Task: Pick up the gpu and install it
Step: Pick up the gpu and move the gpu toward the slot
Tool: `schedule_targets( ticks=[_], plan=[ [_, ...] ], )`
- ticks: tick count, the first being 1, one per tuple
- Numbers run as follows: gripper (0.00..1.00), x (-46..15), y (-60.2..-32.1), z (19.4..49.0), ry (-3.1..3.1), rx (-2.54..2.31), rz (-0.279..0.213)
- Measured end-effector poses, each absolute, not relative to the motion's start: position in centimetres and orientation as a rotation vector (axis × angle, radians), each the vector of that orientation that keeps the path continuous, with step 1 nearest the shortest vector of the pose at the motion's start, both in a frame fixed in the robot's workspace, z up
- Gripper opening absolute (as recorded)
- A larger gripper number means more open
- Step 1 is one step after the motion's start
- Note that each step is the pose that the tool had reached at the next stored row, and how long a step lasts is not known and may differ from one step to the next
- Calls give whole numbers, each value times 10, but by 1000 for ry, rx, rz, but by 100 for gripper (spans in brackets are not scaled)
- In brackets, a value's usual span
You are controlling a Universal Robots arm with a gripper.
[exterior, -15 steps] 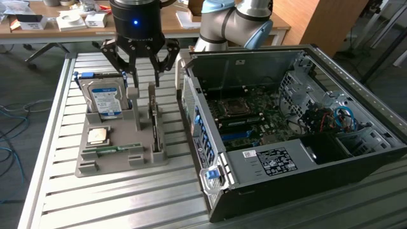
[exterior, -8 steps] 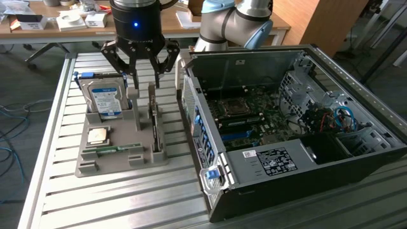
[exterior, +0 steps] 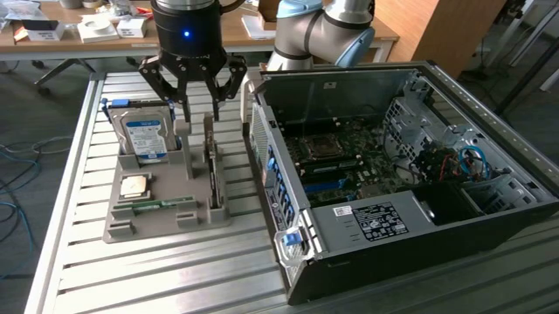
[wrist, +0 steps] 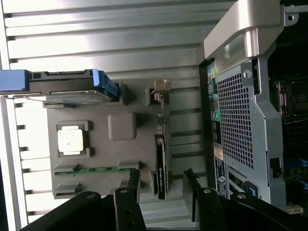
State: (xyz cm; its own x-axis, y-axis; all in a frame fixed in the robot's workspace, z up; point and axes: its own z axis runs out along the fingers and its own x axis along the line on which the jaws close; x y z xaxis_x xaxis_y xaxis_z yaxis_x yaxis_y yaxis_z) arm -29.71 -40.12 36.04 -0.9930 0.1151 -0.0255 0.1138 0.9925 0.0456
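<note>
The gpu is a thin dark card standing on edge in a slot of the grey holder tray, on the side nearest the computer case. Its pale metal bracket is at the far end. My gripper hangs open above the far end of the card, not touching it. In the wrist view the gpu runs up between my two black fingers, with a gap on each side of my gripper. Nothing is held.
The holder tray also carries a silver hard drive with a blue label, a CPU and a green RAM stick. The open computer case lies on the exterior view's right, motherboard exposed. Slatted metal table underneath.
</note>
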Motion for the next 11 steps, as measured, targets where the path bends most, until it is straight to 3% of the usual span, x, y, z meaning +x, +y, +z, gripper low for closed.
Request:
schedule_targets(
  ticks=[11],
  plan=[
    [49, -297, -401, 356, 3108, 179, 69]
  ],
)
